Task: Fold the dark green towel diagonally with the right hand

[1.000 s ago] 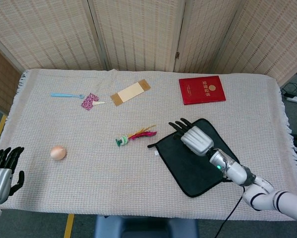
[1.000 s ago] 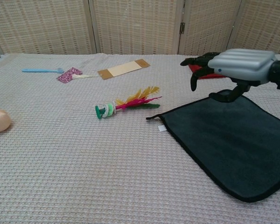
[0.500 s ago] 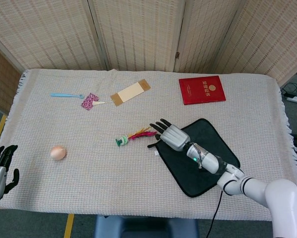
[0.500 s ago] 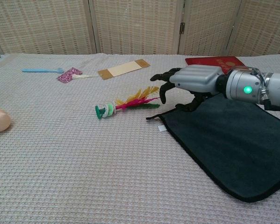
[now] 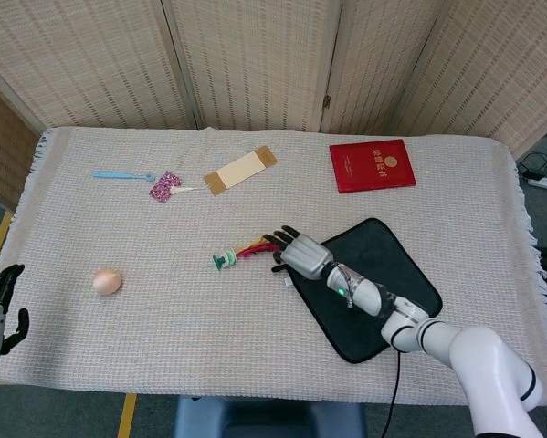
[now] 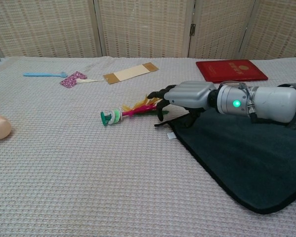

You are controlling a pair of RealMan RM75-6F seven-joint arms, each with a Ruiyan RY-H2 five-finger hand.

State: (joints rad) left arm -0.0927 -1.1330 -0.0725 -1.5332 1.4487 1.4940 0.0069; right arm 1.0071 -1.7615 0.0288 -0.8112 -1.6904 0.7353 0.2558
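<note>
Dark green towel (image 6: 246, 158) flat, unfolded, black-edged; right hand (image 6: 180, 98) over its left corner, fingers spread, seemingly gripping nothing.

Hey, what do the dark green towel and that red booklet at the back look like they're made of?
The dark green towel looks like soft matte cloth, possibly microfiber: it lies limp and flat, with a stitched dark edge and a small white tag at its corner. The red booklet seems to have a smooth, slightly glossy cover, maybe leatherette or coated card, with gold print.
</note>
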